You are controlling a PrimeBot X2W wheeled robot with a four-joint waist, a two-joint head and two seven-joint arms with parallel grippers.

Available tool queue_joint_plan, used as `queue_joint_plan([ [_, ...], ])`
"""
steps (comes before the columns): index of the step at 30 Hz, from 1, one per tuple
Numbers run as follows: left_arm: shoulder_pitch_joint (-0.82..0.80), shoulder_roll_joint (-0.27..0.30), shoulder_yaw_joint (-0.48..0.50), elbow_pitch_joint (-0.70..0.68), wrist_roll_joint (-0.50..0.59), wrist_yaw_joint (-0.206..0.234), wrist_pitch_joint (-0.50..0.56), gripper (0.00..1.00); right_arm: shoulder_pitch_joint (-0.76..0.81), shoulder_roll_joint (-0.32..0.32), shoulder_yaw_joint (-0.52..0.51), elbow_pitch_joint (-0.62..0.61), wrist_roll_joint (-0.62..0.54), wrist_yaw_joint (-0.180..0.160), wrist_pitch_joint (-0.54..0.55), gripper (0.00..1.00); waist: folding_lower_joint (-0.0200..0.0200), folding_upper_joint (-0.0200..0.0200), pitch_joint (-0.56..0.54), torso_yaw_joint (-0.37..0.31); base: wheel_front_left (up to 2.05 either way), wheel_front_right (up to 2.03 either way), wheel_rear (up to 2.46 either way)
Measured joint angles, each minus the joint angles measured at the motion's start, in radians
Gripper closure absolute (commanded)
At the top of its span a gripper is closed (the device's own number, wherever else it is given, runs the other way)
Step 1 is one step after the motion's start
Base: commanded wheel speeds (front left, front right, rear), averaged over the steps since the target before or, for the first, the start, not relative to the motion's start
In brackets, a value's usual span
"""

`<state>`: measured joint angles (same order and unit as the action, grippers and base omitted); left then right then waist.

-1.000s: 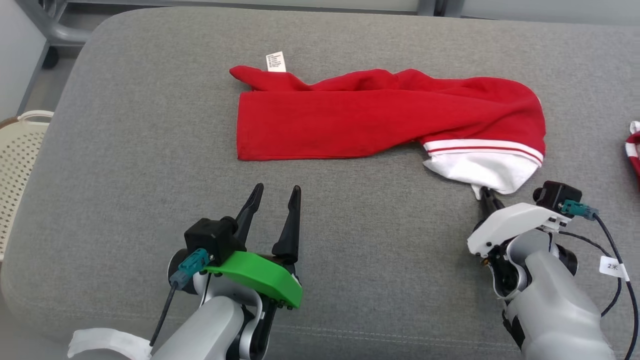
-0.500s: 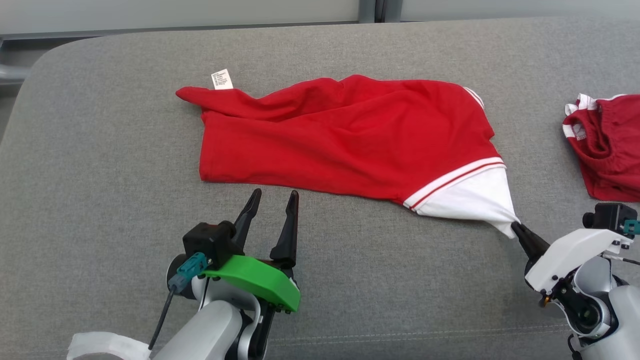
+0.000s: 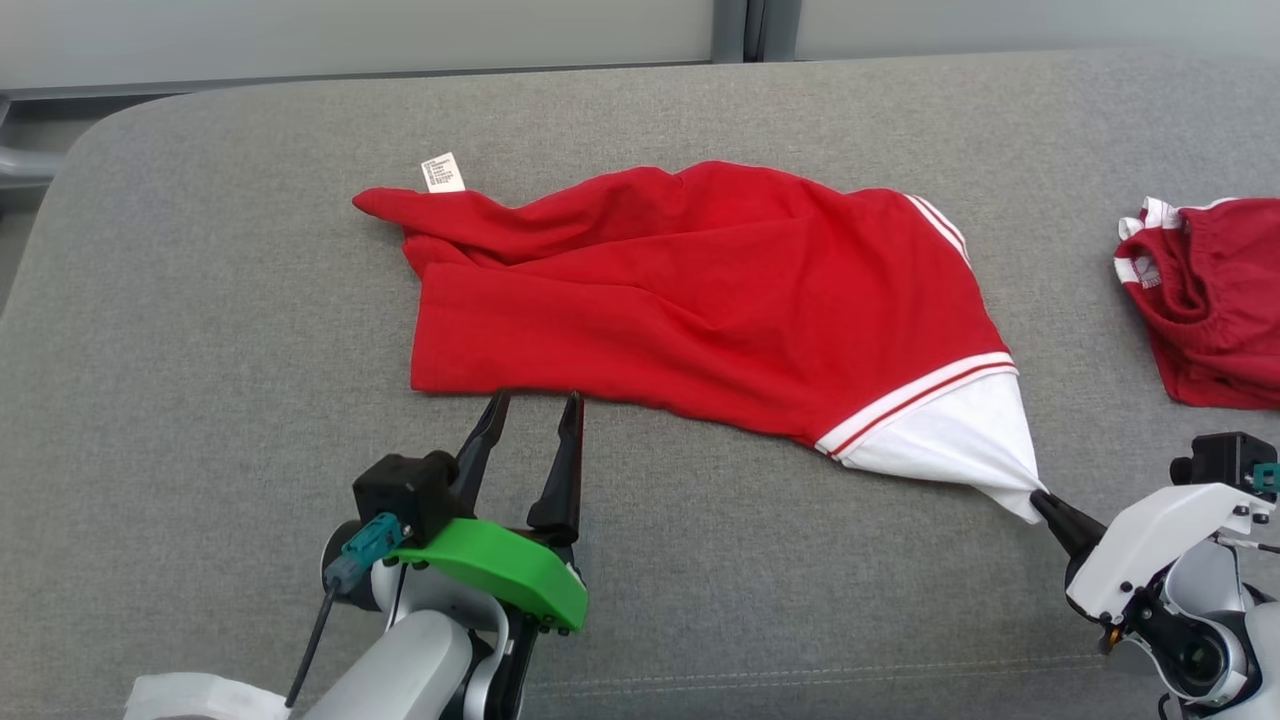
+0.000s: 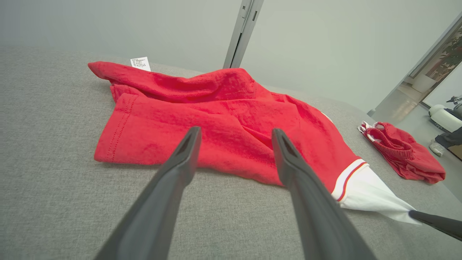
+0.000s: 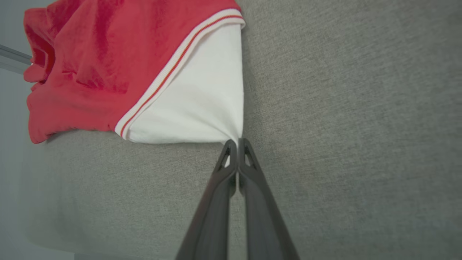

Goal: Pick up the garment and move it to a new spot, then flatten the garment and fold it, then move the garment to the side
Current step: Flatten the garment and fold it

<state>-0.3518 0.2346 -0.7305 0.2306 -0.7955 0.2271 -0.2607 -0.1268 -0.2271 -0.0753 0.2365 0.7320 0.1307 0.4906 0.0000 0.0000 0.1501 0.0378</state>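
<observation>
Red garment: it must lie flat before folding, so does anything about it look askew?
Yes. The red garment lies rumpled, with folds bunched along its far edge near the white label. Its white corner is drawn to a point, pinched in the shut right hand.

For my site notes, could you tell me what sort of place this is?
Probably an indoor lab or office: a grey padded bench, pale wall panels, and a shiny floor.

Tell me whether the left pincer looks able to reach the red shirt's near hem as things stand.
Probably yes: the left pincer is open, its tips still well above the table and needing to come down to the near hem of the red shirt, with nothing lying between them.
</observation>
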Motion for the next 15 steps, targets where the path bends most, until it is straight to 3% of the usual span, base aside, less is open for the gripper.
queue_joint_plan([
  [15, 0.045, 0.029, 0.020, -0.021, -0.014, 0.021, 0.000, 0.00, 0.052, -0.015, -0.057, -0.082, 0.028, 0.000, 0.080, 1.00, 0.0000, 0.0000, -0.019, -0.017, 0.00, 0.00, 0.00],
])
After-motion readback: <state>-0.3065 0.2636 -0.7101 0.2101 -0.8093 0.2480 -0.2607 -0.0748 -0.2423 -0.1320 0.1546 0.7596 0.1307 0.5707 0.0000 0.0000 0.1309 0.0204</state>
